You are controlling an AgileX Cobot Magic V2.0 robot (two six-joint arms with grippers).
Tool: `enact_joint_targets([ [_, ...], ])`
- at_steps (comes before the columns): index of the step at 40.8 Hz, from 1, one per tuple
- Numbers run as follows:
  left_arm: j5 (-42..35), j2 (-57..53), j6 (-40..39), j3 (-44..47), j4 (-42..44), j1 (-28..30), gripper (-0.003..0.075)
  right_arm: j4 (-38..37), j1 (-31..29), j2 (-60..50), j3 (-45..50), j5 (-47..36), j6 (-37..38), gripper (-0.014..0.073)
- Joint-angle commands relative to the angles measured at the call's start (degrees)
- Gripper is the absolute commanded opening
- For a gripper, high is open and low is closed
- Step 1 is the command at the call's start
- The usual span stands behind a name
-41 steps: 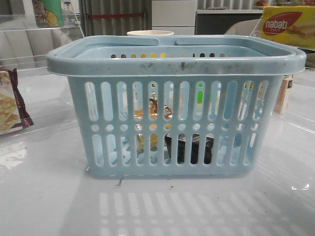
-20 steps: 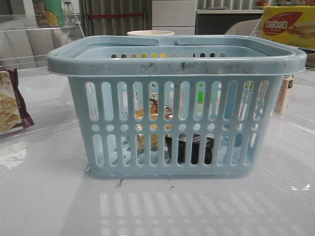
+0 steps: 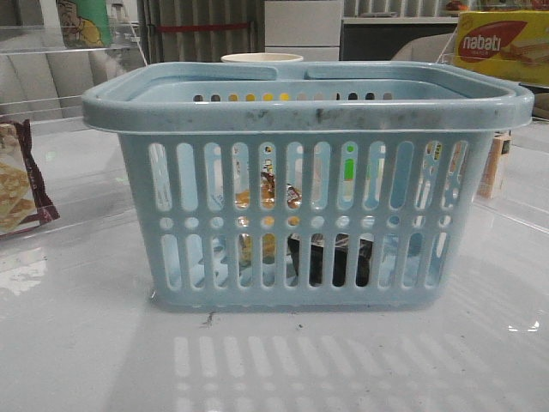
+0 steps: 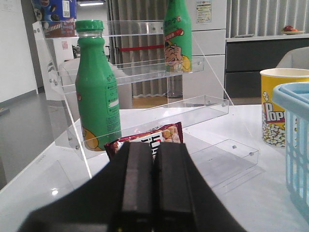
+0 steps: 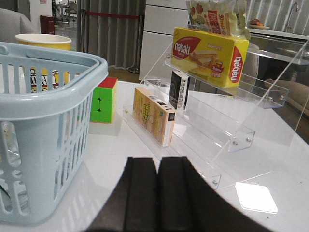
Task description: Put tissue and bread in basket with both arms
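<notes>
The light-blue basket [image 3: 309, 184] stands in the middle of the table in the front view. Through its slots I see the black tissue pack [image 3: 330, 260] on its floor and the golden-brown bread packet [image 3: 268, 199] beside it. The basket's edge also shows in the left wrist view [image 4: 295, 145] and in the right wrist view [image 5: 46, 121]. My left gripper [image 4: 153, 159] is shut and empty, away from the basket, pointing at the left shelf. My right gripper [image 5: 157, 171] is shut and empty, beside the basket. Neither gripper shows in the front view.
A clear shelf at the left holds a green bottle [image 4: 96, 111] and a maroon-edged cracker packet [image 4: 152, 139]. A popcorn cup [image 4: 279, 106] stands behind the basket. At the right, a clear shelf bears a yellow nabati box [image 5: 210, 48] and a small carton [image 5: 154, 116]; a colour cube [image 5: 104, 99] stands on the table beside the shelf.
</notes>
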Motion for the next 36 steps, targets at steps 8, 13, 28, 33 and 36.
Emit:
enact_joint_targets([
  [8, -5.1, -1.0, -0.5, -0.1, -0.1, 0.1, 0.0091, -8.6, -0.2, -1.1, 0.0, -5.2, 9.9, 0.0055],
  [13, -5.1, -1.0, -0.5, -0.1, -0.1, 0.1, 0.0091, -8.6, -0.2, -1.1, 0.0, -5.7, 10.1, 0.0055],
  [28, -5.1, -1.0, -0.5, -0.1, -0.1, 0.1, 0.0091, -8.6, -0.3, -1.1, 0.0, -6.5, 10.1, 0.0055],
  [33, -5.1, -1.0, -0.5, -0.1, -0.1, 0.1, 0.0091, -8.6, -0.3, -1.1, 0.0, -6.5, 10.1, 0.0055],
  [36, -5.1, -1.0, -0.5, -0.1, -0.1, 0.1, 0.0091, -8.6, -0.3, -1.1, 0.0, -6.5, 10.1, 0.0055],
])
